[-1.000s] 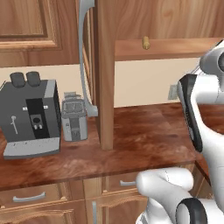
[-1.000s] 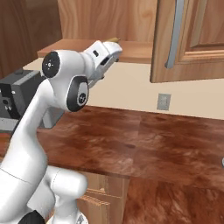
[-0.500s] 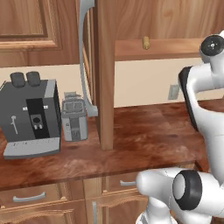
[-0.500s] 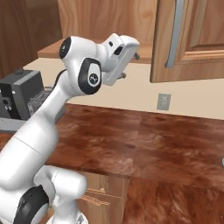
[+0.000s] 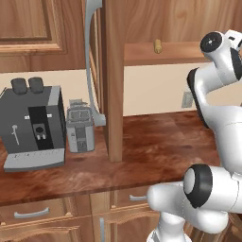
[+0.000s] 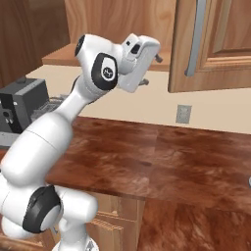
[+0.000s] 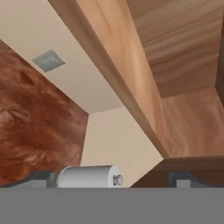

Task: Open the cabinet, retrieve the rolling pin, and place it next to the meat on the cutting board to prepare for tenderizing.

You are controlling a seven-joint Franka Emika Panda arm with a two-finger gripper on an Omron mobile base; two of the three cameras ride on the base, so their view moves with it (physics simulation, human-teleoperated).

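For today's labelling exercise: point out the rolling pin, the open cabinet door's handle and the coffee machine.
rolling pin (image 5: 158, 46): left base view, its end face on the shelf.
handle (image 5: 90, 56): left base view, middle of the grey bar.
coffee machine (image 5: 33, 125): left base view, its front panel.

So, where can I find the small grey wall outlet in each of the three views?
Left base view: the wall outlet is right of centre, on the cream wall, close beside the white arm.
Right base view: the outlet is right of centre, on the same wall.
Hand view: the outlet is at the upper left, tilted.
Shared landmark: the red-brown countertop, whose back edge runs just under the outlet.
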